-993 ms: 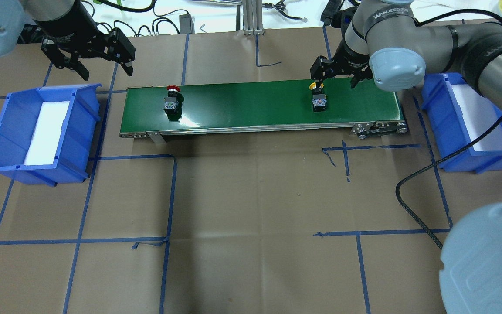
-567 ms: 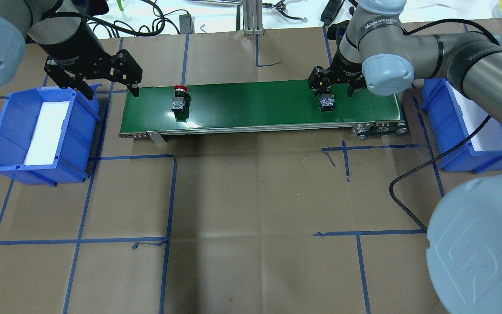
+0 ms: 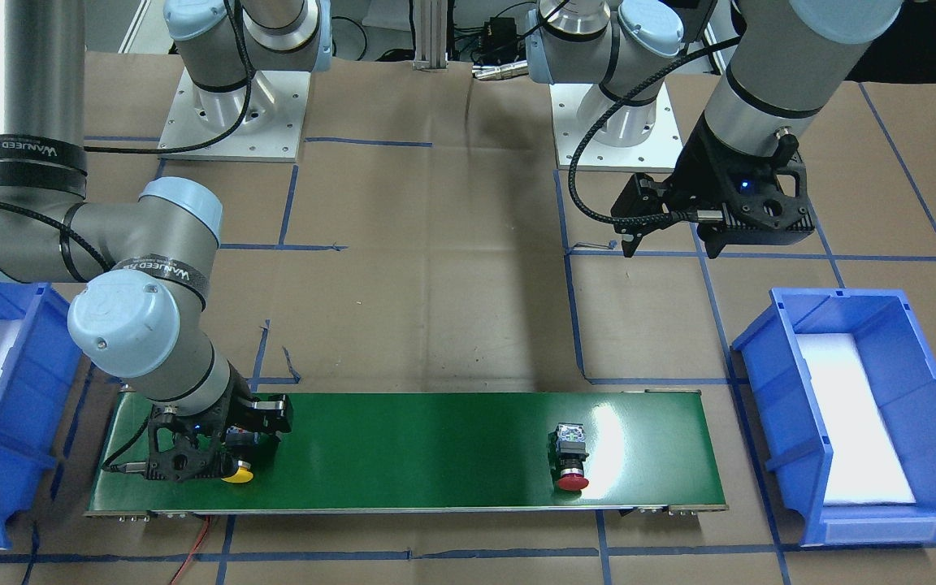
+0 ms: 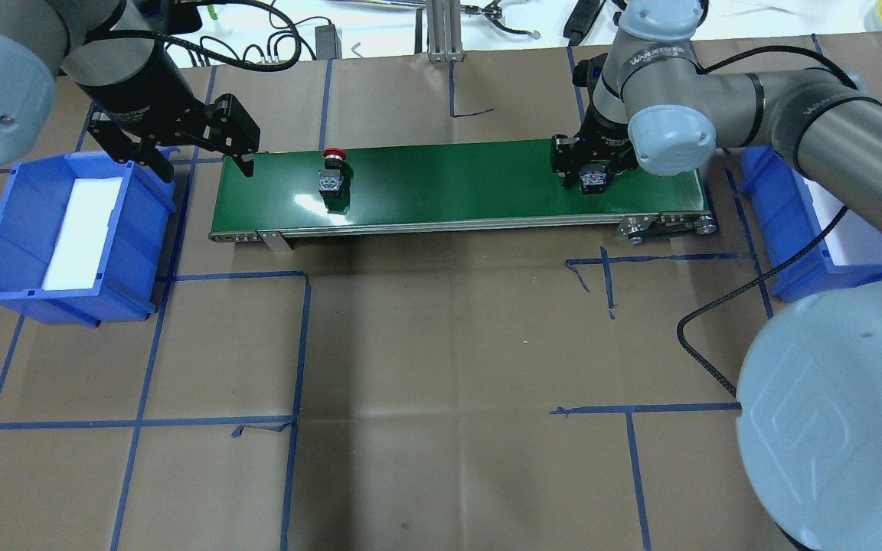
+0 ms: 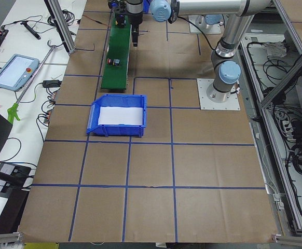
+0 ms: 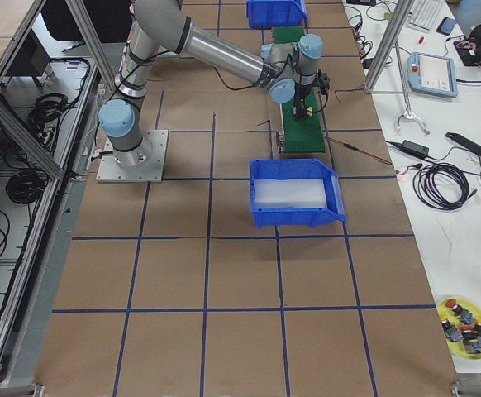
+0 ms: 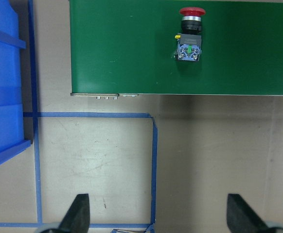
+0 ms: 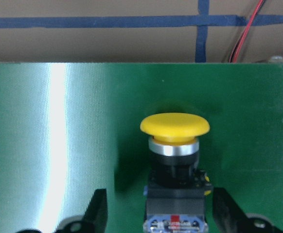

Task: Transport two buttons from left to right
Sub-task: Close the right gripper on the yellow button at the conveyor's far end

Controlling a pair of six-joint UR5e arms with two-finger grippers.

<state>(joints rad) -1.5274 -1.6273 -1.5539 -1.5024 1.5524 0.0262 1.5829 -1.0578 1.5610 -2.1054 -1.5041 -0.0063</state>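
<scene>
"WANJEED" is being displayed on the right arm's strap (image 4: 651,55). The yellow button (image 8: 174,127), near the belt's (image 4: 449,184) right end, is being straddled by the right gripper's (image 4: 591,168) open fingers (image 8: 98,211). The left gripper (image 7: 159,213) is being held wide open, empty, over bare counter (image 7: 97,160). The red button (image 7: 190,34) is being borne near the belt's left end.

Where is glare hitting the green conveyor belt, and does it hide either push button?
Right wrist view: bright vertical streak left of the yellow-capped push button, which reads clear. Front-facing view: white patch beside the red-capped push button, cap readable. Left wrist view: green conveyor belt evenly lit.
</scene>
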